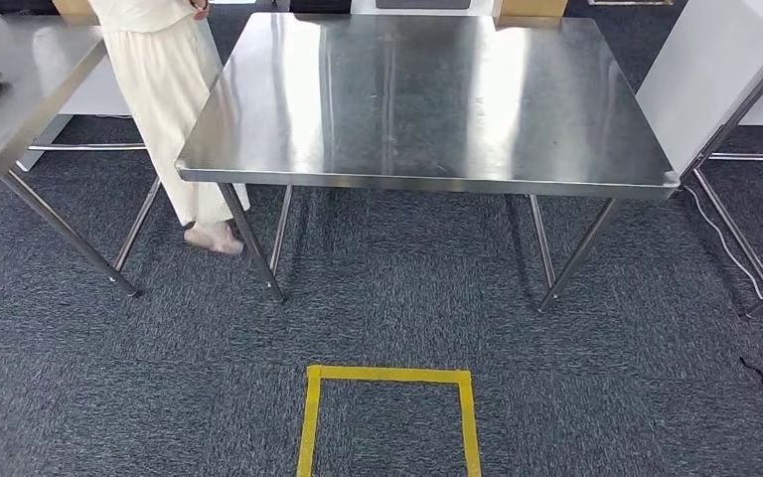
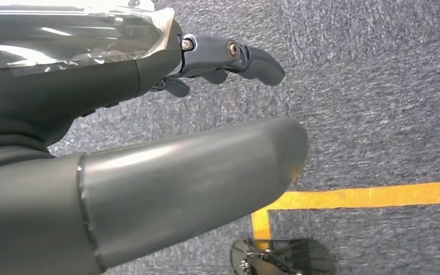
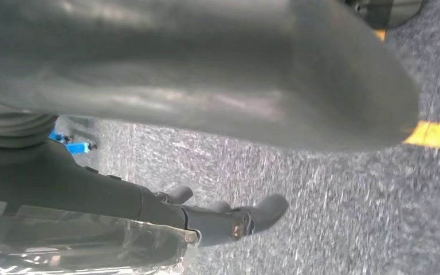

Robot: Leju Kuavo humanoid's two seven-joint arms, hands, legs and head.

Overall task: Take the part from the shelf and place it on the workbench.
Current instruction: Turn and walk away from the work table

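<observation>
The glossy things wrapped in clear plastic are my own hands. In the left wrist view my left hand [image 2: 149, 74] is open and empty with its dark fingers [image 2: 246, 57] over the carpet, the thick thumb apart from them. The right wrist view shows my right hand [image 3: 149, 206] open and empty in the same way. Nothing is held between the two hands, low over the carpet. The steel workbench [image 1: 427, 99] stands straight ahead in the head view, its top bare.
A yellow tape square [image 1: 387, 376] marks the carpet in front of the workbench. A person in cream clothes [image 1: 169, 89] stands at its left corner. Another steel table [image 1: 10, 89] is at left, a white one [image 1: 715, 70] at right, with a cable [image 1: 745, 268] on the floor.
</observation>
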